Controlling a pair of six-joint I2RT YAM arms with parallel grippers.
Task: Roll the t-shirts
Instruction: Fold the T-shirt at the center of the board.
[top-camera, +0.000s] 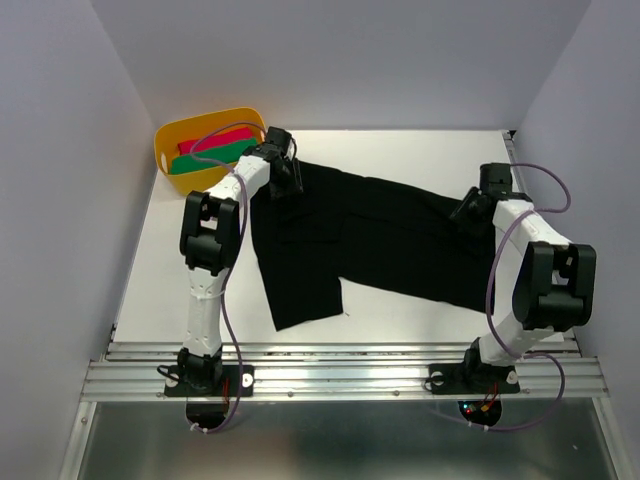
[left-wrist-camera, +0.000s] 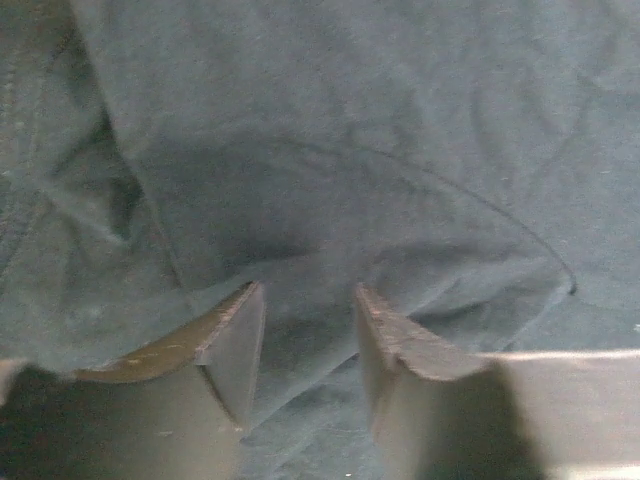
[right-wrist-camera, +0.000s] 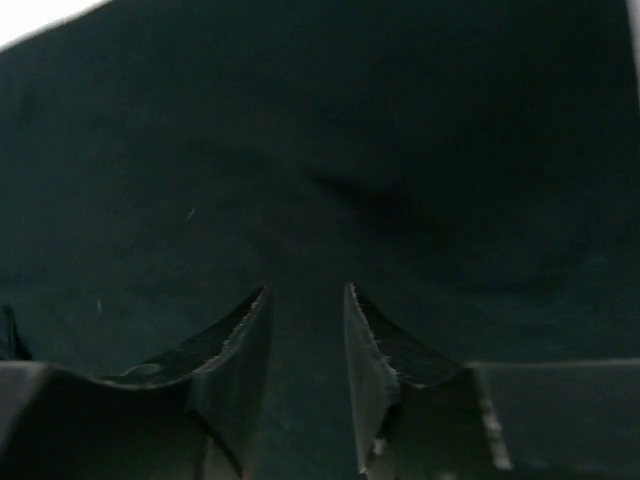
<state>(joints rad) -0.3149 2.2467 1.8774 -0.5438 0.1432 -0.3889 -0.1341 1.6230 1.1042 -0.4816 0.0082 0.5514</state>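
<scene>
A black t-shirt (top-camera: 370, 240) lies spread across the white table, with one part hanging toward the near edge. My left gripper (top-camera: 290, 185) is low over the shirt's far left corner. In the left wrist view its jaws (left-wrist-camera: 308, 300) stand apart, with wrinkled black cloth (left-wrist-camera: 330, 180) lying loose in the gap and beyond. My right gripper (top-camera: 465, 212) is at the shirt's right end. In the right wrist view the gripper (right-wrist-camera: 305, 300) is parted over flat black cloth (right-wrist-camera: 330, 150), pinching nothing.
A yellow tub (top-camera: 165, 150) stands at the far left corner, just behind the left gripper, holding a red cloth (top-camera: 215, 140) and a green cloth (top-camera: 205, 157). Grey walls close in on both sides. A metal rail (top-camera: 340, 375) runs along the near edge.
</scene>
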